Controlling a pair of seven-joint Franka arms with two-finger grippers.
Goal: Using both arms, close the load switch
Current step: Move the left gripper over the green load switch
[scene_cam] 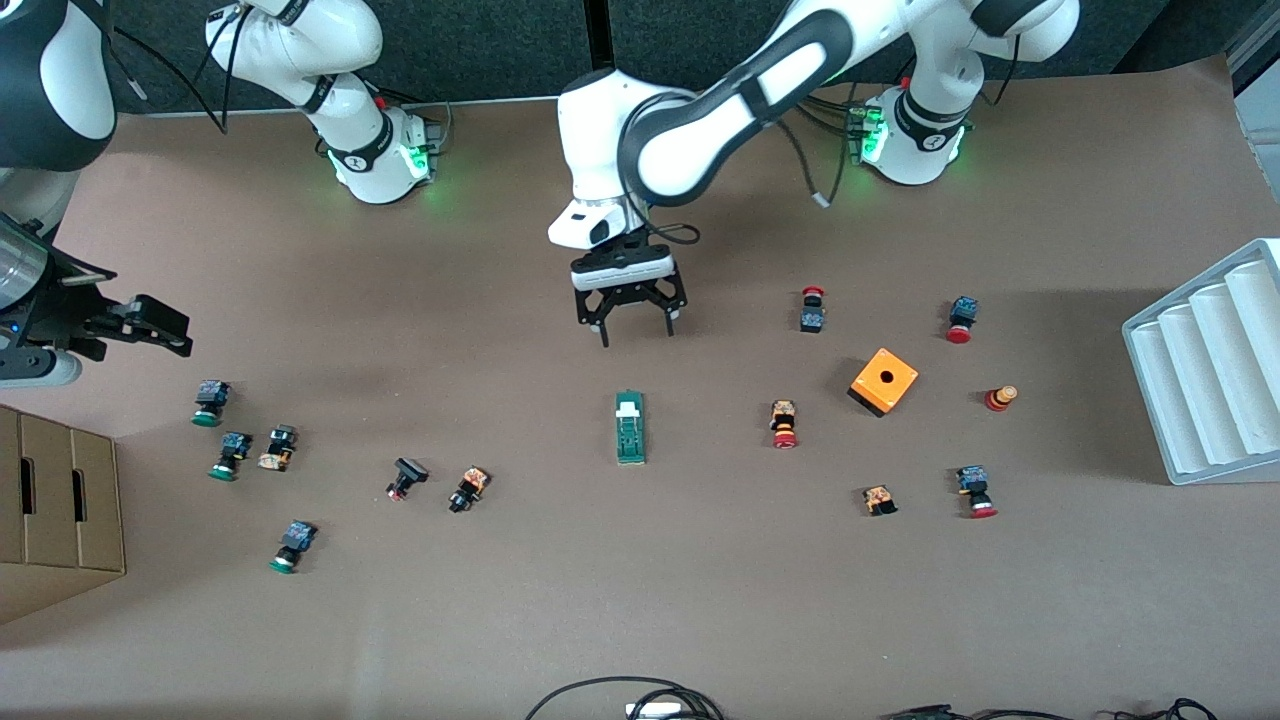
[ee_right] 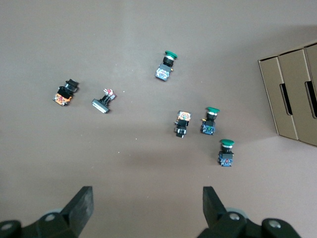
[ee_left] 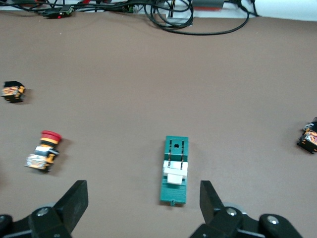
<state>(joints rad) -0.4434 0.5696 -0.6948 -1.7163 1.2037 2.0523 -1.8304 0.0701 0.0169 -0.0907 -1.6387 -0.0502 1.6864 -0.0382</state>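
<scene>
1. Black two-finger left gripper [scene_cam: 635, 328] points down from a bent white arm that reaches in from its base at the table's edge; its fingers [ee_left: 74, 201] are spread wide with nothing between them.
2. It hangs over bare brown table [scene_cam: 640, 600], just short of the narrow green rectangular load switch [scene_cam: 630, 427], which lies flat near the table's middle, nearer the front camera than the gripper.
3. In the left wrist view the load switch [ee_left: 175, 170] sits between the lines of the two fingers, apart from both, its small white handle piece [ee_left: 175, 171] at mid-body.
4. Black right gripper [scene_cam: 150, 328] is held over the table at the right arm's end, fingers [ee_right: 81, 208] parted and holding nothing; that arm waits.
5. Below it lie small green-capped push buttons [ee_right: 209, 121] and a brown cardboard box [scene_cam: 55, 510].
6. Orange cube with a hole [scene_cam: 883, 381] sits toward the left arm's end, well apart from the switch.
</scene>
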